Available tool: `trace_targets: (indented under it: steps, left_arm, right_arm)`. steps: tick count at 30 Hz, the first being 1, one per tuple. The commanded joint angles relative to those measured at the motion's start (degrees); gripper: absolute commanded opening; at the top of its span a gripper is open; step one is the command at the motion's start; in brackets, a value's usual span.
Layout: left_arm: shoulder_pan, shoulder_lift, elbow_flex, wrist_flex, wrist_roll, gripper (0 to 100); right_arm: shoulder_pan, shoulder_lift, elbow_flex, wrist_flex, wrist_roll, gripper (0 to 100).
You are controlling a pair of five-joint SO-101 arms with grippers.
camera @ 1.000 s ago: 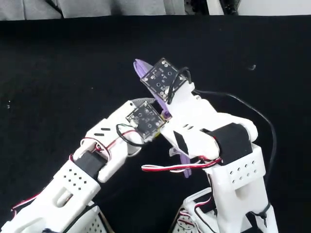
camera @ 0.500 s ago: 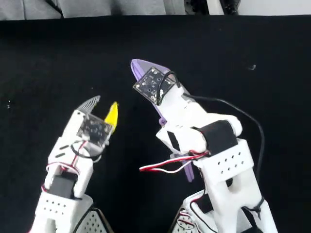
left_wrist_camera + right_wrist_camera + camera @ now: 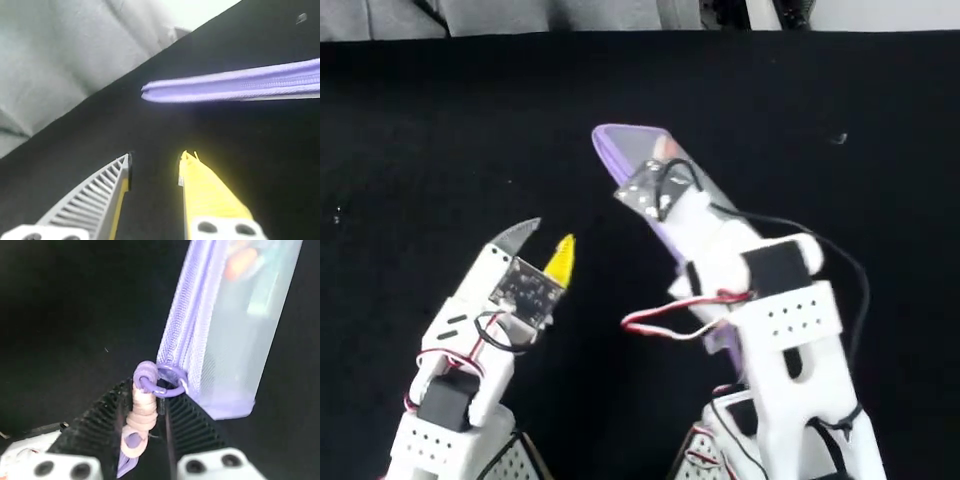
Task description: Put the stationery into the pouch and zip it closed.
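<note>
- High view, far left: my left arm (image 3: 455, 360) rises from the near edge of the black table (image 3: 410, 120), well apart from the pouch (image 3: 618, 145).
- My left gripper (image 3: 542, 246) hangs above the table with its fingers part open. The grey finger (image 3: 523, 233) is on the outer side and the yellow finger (image 3: 561, 257) is on the side toward my other arm.
- From my left wrist, both tips point toward the purple pouch. It is held edge-on above the table beyond them, not touching either tip. The zip along that edge looks closed over the stretch I can see. A grey backdrop (image 3: 60, 50) stands past the table's far edge.
- In the middle of the high view, the pouch is held slantwise above the table. Its far end is in the open and the rest runs under my right arm (image 3: 775, 300).
- From my right wrist, my right gripper (image 3: 147, 396) has its black fingers drawn narrow onto the zipper pull (image 3: 141, 415). The pull is a knotted cord hanging from a purple ring (image 3: 169, 382) at the pouch's near corner.
- The pouch's side wall is see-through. An orange item (image 3: 239, 266) and a pale greenish shape lie inside, too blurred for me to name.
</note>
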Motion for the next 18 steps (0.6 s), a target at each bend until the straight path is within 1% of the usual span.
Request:
trace_targets:
  steps: [1,4,7,9,13,18]
  left_arm:
    - [4.88,0.26,0.04,-3.6,-0.7,17]
    - [9.8,0.35,0.13,-4.31,-1.32,17]
    - [15.43,0.35,0.13,-4.31,-5.54,17]
    - [17.89,0.35,0.22,-4.31,-7.12,17]
    - [19.38,0.35,-0.22,-4.48,-7.47,17]
    - [19.38,1.93,-0.75,-7.91,-7.21,17]
  right_arm:
    - [5.19,-1.19,0.84,-0.97,3.08,1.1]
    - [8.09,-1.19,1.8,-0.88,5.1,1.1]
    - [9.67,-1.27,1.54,1.23,7.03,1.1]
    - [9.76,-1.98,1.19,2.99,8.0,1.1]
    - [9.58,-6.73,1.01,4.4,8.0,1.1]
    - [8.18,-9.54,1.27,6.51,6.33,1.1]
